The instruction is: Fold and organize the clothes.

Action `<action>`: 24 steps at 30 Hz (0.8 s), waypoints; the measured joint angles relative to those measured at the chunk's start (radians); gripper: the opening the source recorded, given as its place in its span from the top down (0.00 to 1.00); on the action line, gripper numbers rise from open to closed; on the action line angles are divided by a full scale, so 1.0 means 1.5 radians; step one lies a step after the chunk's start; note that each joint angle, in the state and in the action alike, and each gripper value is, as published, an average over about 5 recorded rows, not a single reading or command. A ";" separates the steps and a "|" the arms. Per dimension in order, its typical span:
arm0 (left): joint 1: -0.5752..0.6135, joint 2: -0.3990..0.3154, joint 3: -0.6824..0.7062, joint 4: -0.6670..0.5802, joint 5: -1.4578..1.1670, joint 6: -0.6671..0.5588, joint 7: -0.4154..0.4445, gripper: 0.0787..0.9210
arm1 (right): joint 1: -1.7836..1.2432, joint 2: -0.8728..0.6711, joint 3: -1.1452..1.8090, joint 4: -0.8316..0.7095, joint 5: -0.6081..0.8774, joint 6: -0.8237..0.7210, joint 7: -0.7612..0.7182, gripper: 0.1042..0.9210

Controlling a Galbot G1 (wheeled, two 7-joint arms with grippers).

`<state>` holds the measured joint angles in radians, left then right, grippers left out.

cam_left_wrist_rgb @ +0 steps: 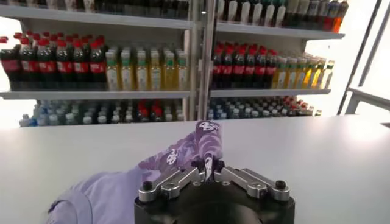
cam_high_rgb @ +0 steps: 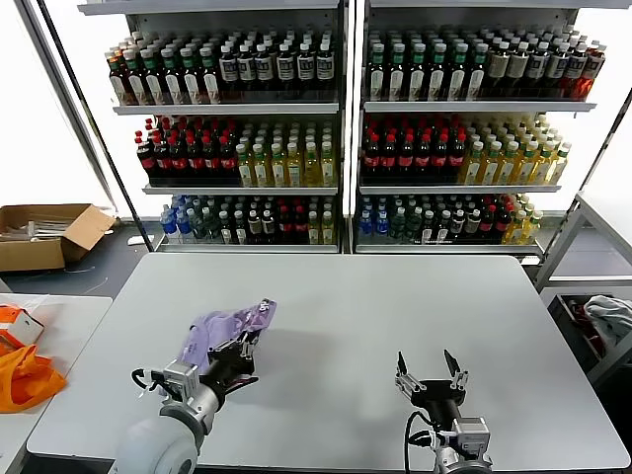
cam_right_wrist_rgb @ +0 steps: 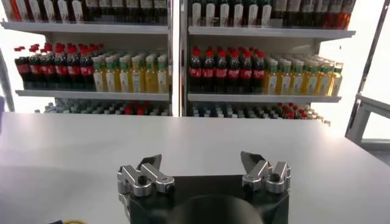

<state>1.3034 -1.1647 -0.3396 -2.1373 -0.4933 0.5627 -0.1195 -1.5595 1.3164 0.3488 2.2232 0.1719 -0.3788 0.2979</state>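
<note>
One of the clothes, a lavender T-shirt (cam_high_rgb: 222, 328), lies crumpled on the grey table (cam_high_rgb: 395, 306), left of centre and towards the front. Dark purple print shows on the raised fold (cam_left_wrist_rgb: 183, 152). My left gripper (cam_high_rgb: 247, 346) sits at the shirt's near right edge, well above the table. In the left wrist view the left gripper (cam_left_wrist_rgb: 208, 169) is shut, pinching a thin fold of that fabric between its fingertips. My right gripper (cam_high_rgb: 430, 377) hovers over bare table at the front right, apart from the shirt. The right wrist view shows the right gripper (cam_right_wrist_rgb: 204, 163) open with nothing between its fingers.
An orange plastic bag (cam_high_rgb: 25, 380) lies on a side table at the left. A cardboard box (cam_high_rgb: 44, 232) stands on the floor behind it. Shelves of bottles (cam_high_rgb: 336, 128) rise beyond the table's far edge. A metal cart (cam_high_rgb: 602, 316) stands at the right.
</note>
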 measured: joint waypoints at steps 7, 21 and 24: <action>-0.005 -0.024 0.032 0.001 -0.057 -0.017 -0.012 0.66 | 0.006 0.004 -0.009 -0.002 0.002 -0.002 0.002 0.12; -0.008 -0.029 0.009 -0.030 -0.119 -0.015 -0.071 0.18 | 0.071 -0.001 -0.060 -0.005 0.207 -0.058 0.056 0.12; -0.002 -0.024 -0.009 -0.038 -0.116 -0.012 -0.082 0.13 | 0.100 0.000 -0.080 -0.017 0.267 -0.072 0.073 0.12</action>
<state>1.3009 -1.2010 -0.3528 -2.1940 -0.6666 0.5445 -0.2427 -1.4090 1.3162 0.2288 2.1976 0.5731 -0.4874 0.4082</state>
